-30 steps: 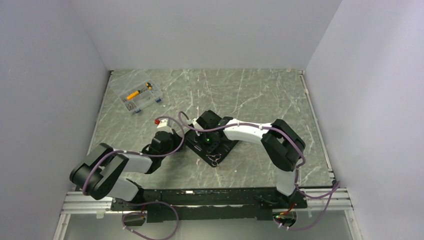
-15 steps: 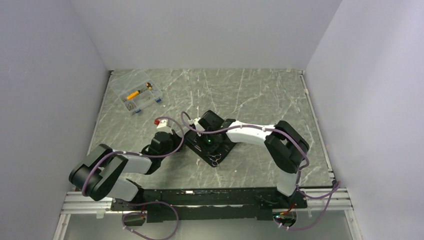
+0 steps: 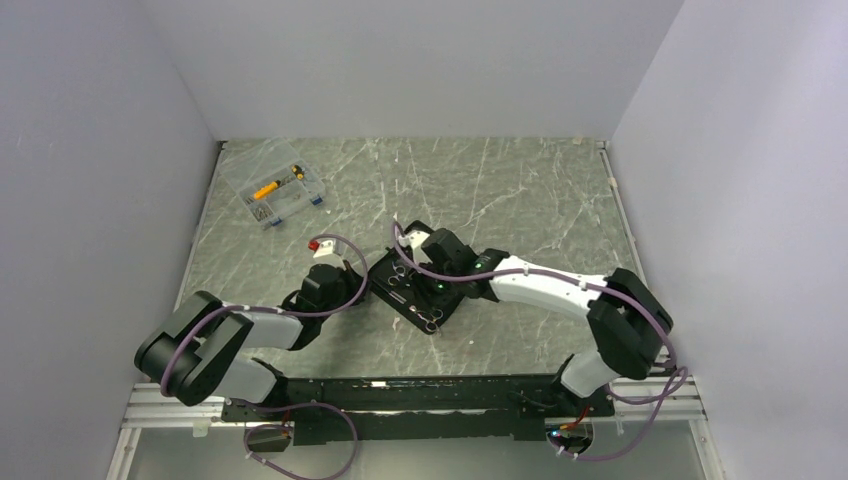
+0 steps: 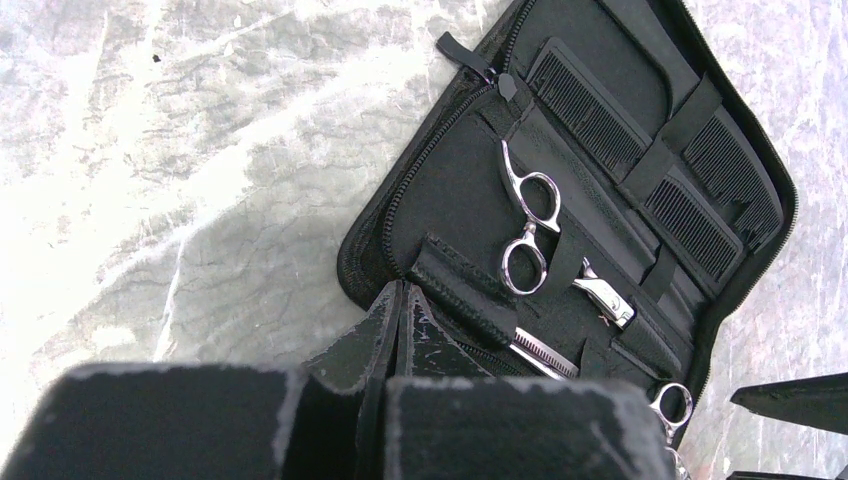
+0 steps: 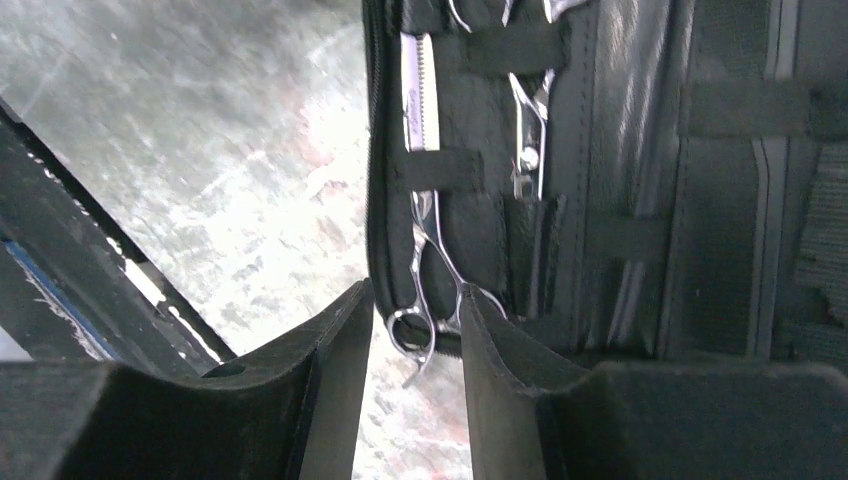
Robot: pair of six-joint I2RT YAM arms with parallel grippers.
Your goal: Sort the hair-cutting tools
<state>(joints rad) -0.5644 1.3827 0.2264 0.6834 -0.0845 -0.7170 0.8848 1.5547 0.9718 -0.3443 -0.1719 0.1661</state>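
The black zip case lies open mid-table. A black comb sits under straps in its far half. One pair of silver scissors is tucked under a strap. A second pair with a toothed blade is strapped along the case's edge, and its ring handle sticks out past that edge. My right gripper is open, with that ring between its fingers and a gap on the left side. My left gripper is shut, its tips at the case's near edge.
A clear plastic parts box with yellow pieces stands at the far left of the marble table. The black frame rail runs along the near edge. Walls close in on the left, back and right.
The right gripper has opened from shut. The right arm's elbow has swung right and toward the near edge, uncovering the case. The left arm has not moved.
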